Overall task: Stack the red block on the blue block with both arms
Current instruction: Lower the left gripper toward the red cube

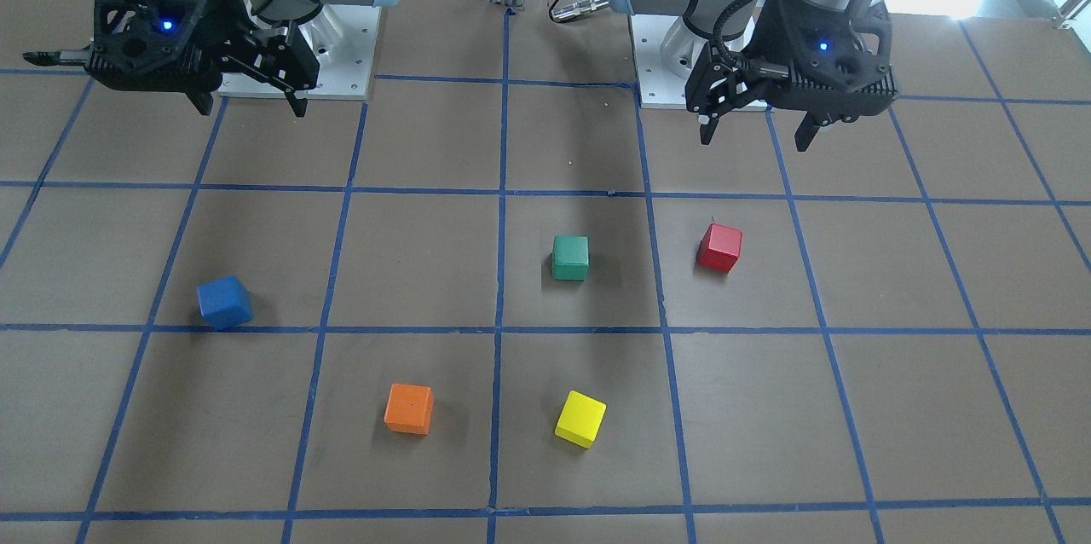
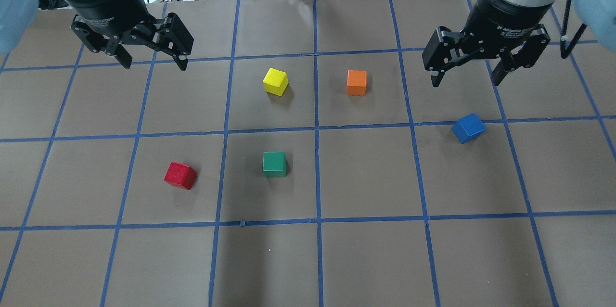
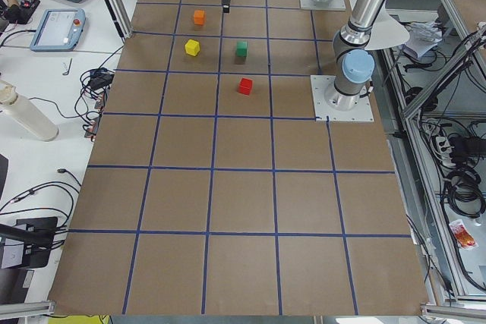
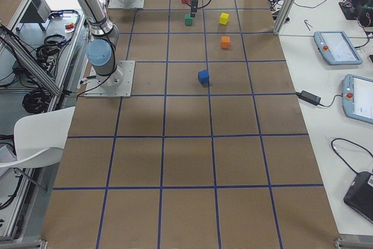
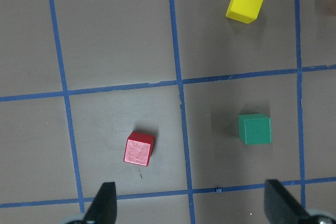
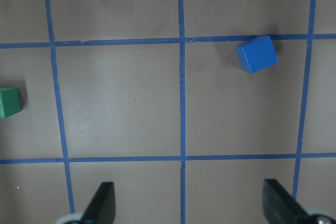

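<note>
The red block [image 2: 180, 175] lies on the brown gridded table on my left side; it also shows in the front view [image 1: 719, 247] and the left wrist view [image 5: 139, 149]. My left gripper [image 2: 155, 64] hangs open and empty above the table, apart from the red block, with its jaws wide in the left wrist view [image 5: 193, 205]. The blue block [image 2: 468, 128] lies on my right side, turned a little askew, and shows in the right wrist view [image 6: 256, 53]. My right gripper [image 2: 465, 81] hangs open and empty above the table near the blue block.
A green block [image 2: 275, 163] sits right of the red block. A yellow block [image 2: 275, 81] and an orange block [image 2: 356, 82] lie farther out near the middle. Blue tape lines grid the table. The arm base plates [image 1: 341, 49] stand at the robot's edge.
</note>
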`<state>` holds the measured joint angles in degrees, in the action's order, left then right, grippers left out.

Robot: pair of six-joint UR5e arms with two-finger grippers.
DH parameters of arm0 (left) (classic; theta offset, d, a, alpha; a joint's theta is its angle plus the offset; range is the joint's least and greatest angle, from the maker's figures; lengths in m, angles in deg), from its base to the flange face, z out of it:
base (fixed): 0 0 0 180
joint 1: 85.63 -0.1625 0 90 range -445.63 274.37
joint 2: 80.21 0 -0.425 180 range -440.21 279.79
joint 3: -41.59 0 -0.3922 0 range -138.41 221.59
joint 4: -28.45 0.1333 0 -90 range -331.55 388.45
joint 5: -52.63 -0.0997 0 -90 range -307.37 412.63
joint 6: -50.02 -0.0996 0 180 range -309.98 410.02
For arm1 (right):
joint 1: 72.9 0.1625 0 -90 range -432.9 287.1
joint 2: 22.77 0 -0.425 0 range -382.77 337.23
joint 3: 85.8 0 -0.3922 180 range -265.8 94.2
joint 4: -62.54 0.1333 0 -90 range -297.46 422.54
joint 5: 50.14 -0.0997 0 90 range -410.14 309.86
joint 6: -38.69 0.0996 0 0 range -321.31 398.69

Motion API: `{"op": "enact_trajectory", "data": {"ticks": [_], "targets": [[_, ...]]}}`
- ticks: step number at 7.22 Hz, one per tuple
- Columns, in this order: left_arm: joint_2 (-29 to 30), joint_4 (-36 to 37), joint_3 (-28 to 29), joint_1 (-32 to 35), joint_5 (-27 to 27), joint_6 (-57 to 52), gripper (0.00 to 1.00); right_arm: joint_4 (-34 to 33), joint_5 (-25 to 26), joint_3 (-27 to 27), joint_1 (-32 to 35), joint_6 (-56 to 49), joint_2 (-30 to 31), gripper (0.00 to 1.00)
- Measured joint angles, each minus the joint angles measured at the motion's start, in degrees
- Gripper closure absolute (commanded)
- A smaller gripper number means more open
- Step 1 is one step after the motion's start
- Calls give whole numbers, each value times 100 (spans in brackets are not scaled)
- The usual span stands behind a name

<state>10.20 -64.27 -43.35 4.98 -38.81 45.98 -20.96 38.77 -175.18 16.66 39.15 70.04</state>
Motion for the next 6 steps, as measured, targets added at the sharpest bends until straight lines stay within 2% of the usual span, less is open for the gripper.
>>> {"op": "enact_trajectory", "data": {"ticks": [6], "targets": [[106, -6, 21, -4, -21, 0, 0, -4, 39, -7, 4, -22, 20, 0]]}}
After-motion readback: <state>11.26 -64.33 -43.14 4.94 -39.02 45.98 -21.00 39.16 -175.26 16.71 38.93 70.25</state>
